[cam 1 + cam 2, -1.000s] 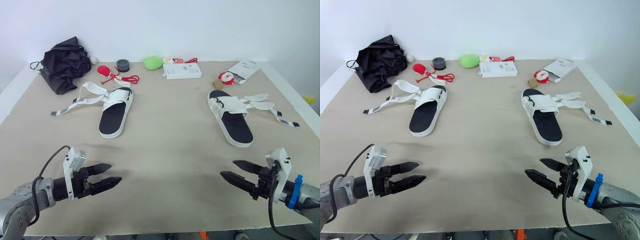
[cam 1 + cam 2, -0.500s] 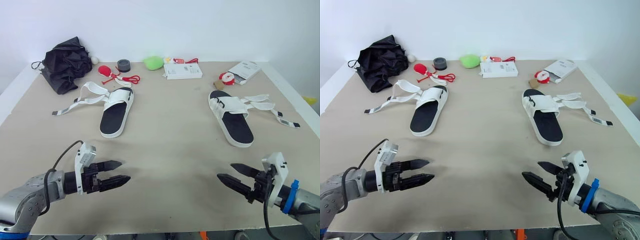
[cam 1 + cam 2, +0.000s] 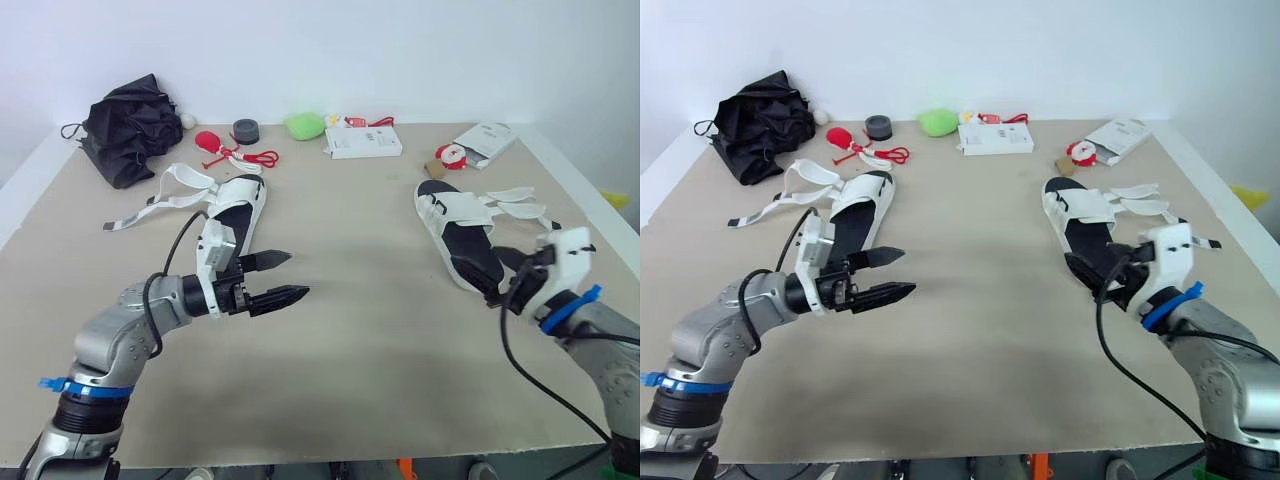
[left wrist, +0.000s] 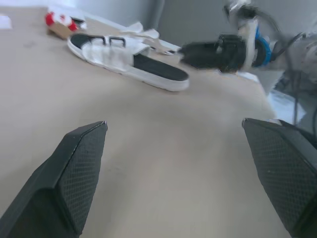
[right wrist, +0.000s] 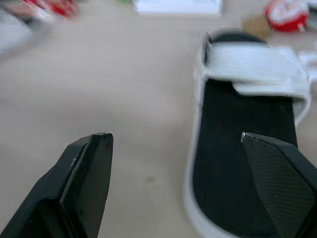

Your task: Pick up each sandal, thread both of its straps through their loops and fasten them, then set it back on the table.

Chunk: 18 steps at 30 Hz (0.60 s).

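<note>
So, left tool: fingers spread wide, holding nothing, raised over the tabletop and pointing toward its middle.
Left sandal: flat on the tabletop, footbed up, heel just beside the left tool's wrist; the fingertips point away from it.
Left sandal straps: unfastened, trailing outward on the tabletop.
Right tool: fingers wide apart, empty, at the heel end of the right sandal; one finger above the black footbed, the other above bare tabletop; contact cannot be told.
Right sandal straps: loose, lying off its outer side.
</note>
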Available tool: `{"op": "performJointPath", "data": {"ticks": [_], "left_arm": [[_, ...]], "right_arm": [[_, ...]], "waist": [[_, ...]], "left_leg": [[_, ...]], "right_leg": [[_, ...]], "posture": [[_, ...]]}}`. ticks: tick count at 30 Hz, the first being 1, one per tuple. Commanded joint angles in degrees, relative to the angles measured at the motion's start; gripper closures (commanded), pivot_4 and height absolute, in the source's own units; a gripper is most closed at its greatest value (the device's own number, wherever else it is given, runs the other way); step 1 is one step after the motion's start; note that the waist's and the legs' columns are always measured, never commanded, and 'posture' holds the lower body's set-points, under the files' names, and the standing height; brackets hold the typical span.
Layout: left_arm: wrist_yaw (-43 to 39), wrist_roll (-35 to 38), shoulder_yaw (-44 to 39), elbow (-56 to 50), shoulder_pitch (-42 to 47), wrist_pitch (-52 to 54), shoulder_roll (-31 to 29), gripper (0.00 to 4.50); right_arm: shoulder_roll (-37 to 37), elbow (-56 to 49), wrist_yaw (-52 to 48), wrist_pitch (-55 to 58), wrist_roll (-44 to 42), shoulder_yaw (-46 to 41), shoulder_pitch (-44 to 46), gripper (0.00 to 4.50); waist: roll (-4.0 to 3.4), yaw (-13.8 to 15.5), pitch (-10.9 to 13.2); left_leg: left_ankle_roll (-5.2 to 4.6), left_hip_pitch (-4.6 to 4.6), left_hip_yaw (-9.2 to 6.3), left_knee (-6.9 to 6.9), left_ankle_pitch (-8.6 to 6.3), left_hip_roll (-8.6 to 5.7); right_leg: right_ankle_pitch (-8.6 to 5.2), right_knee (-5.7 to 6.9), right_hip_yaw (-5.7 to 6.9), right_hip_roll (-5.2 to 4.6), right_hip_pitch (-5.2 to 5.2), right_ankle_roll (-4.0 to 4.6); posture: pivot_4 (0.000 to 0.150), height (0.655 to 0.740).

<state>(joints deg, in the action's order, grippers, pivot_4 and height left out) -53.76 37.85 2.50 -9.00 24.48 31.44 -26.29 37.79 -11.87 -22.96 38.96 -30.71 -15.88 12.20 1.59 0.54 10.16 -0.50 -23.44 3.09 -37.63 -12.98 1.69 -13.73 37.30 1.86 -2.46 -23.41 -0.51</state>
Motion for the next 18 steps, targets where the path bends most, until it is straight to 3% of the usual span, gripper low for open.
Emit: {"op": "performJointPath", "data": {"ticks": [1, 9, 18], "left_arm": [[0.03, -2.76, 1.37, 1.88, 2.29, -3.16, 1.65, 0.0], [1.97, -7.4, 3.98, 6.29, 4.82, -5.3, 6.98, 0.0], [3.69, -7.37, 2.42, 7.22, 5.98, -6.11, 10.64, 0.0]], "right_arm": [[-0.37, 5.18, 0.74, -3.81, 4.31, 1.71, 4.43, 0.06], [-2.64, 21.85, -1.02, -10.5, 11.45, 6.34, 16.67, 0.06], [-6.6, 39.77, -3.19, -17.01, 17.26, 10.06, 28.12, 0.06]], "waist": [[-0.01, -0.02, 0.0], [-0.01, -0.15, 0.0], [-0.02, -0.31, 0.01]], "left_leg": [[-0.01, -0.02, 0.01, -0.02, 0.0, -0.03], [-0.02, -0.04, 0.07, -0.02, -0.01, 0.0], [-0.03, 0.0, 0.16, -0.01, 0.02, 0.01]], "right_leg": [[0.02, 0.0, -0.01, 0.0, -0.01, -0.02], [0.15, -0.04, -0.11, -0.01, -0.02, 0.11], [0.31, -0.04, -0.14, -0.01, -0.02, 0.24]], "posture": [[0.15, 0.74], [0.15, 0.74], [0.15, 0.74]]}}
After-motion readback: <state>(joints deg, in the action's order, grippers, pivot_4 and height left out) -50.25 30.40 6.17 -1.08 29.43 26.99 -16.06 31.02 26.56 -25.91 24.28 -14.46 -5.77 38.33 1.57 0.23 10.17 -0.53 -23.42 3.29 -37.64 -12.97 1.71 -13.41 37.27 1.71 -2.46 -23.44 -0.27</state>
